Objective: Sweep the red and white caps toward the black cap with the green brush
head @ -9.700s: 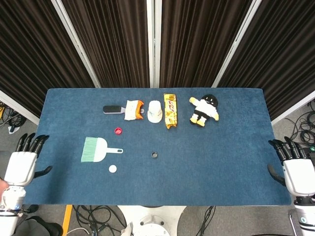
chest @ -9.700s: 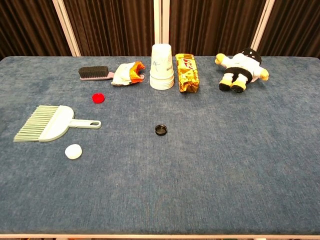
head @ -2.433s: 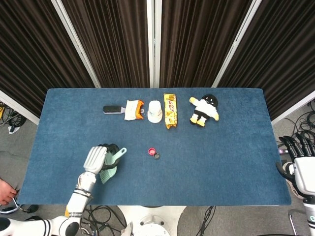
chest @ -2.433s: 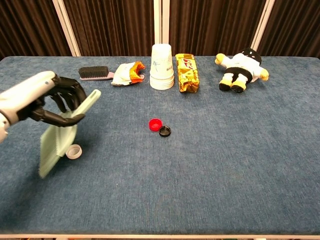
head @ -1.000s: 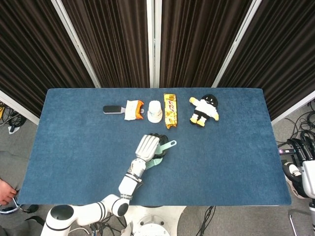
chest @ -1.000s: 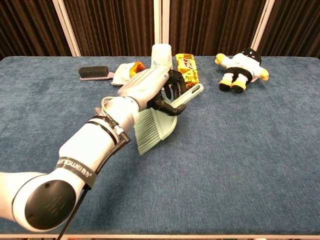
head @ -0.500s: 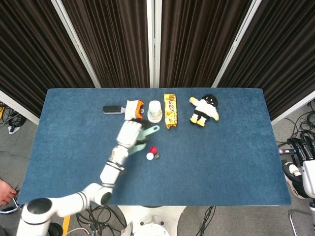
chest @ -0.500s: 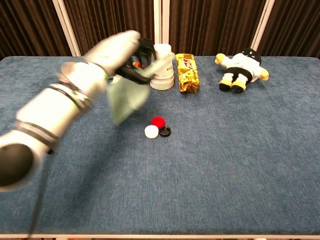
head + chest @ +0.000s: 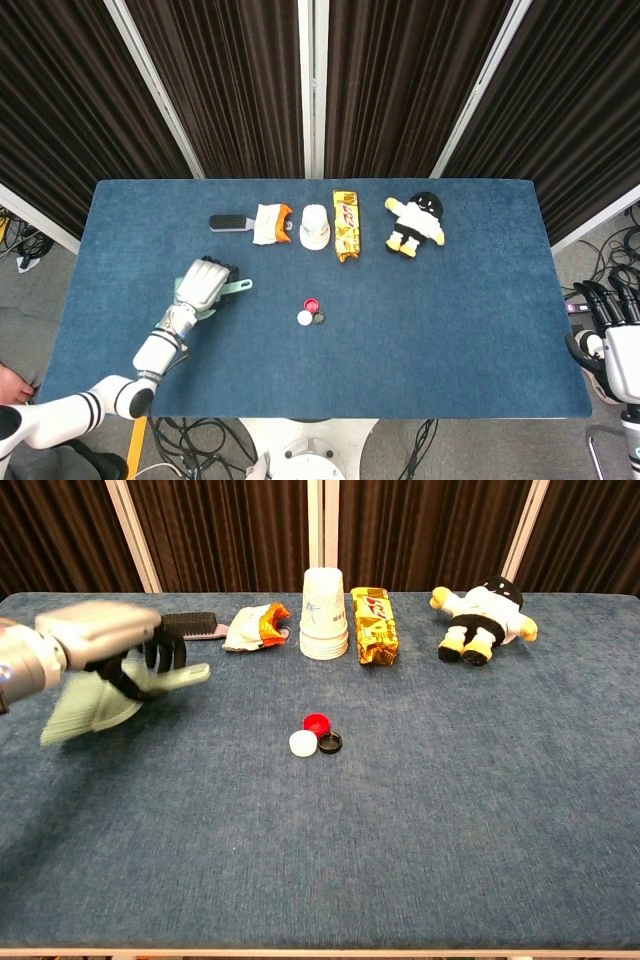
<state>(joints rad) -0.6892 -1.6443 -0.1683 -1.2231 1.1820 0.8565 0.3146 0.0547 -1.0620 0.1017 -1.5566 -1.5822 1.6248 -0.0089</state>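
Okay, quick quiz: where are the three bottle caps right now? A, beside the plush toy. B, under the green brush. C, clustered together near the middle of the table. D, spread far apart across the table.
C: the red cap, white cap and black cap sit bunched together mid-table, well away from the green brush held in the left hand.

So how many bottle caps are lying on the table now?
3, clustered mid-table: the red cap farthest back, the white cap in front to its left, the black cap right of the white. None seems hidden.
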